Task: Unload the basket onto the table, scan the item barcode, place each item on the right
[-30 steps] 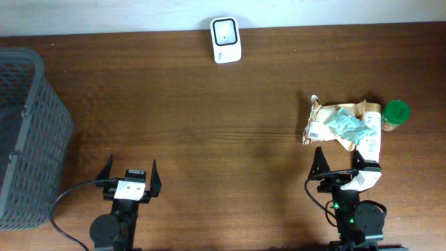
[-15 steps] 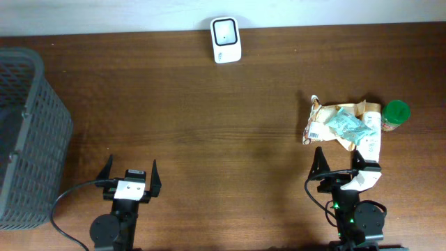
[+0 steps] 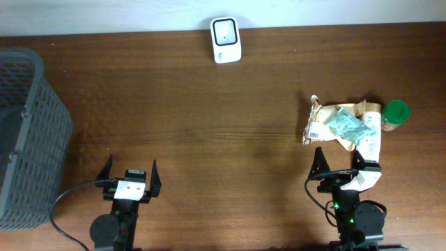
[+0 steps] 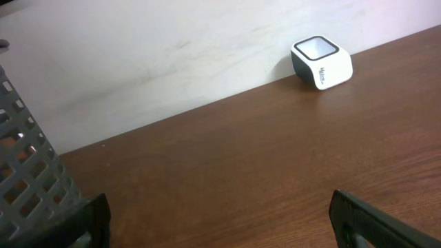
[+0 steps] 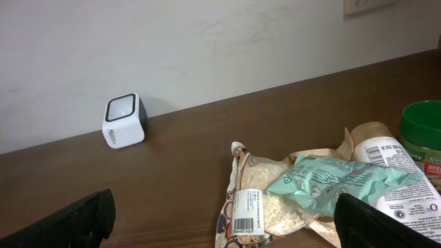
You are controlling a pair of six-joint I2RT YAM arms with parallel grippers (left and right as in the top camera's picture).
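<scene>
A pile of items lies at the right of the table: a clear bag of rice (image 3: 323, 125) (image 5: 258, 200) with a barcode label (image 5: 247, 212), a mint-green pouch (image 3: 346, 125) (image 5: 337, 180) on top, a white bottle (image 3: 371, 139) (image 5: 396, 176) and a green-capped jar (image 3: 395, 115) (image 5: 424, 134). The white barcode scanner (image 3: 226, 40) (image 4: 322, 62) (image 5: 125, 121) stands at the far edge. My right gripper (image 3: 341, 164) (image 5: 227, 234) is open just in front of the pile, holding nothing. My left gripper (image 3: 129, 172) (image 4: 220, 227) is open over bare wood at the near left.
A grey mesh basket (image 3: 28, 132) (image 4: 31, 186) stands at the left edge of the table. A pale wall runs behind the scanner. Bare brown wood (image 3: 209, 125) lies between the two arms and the scanner.
</scene>
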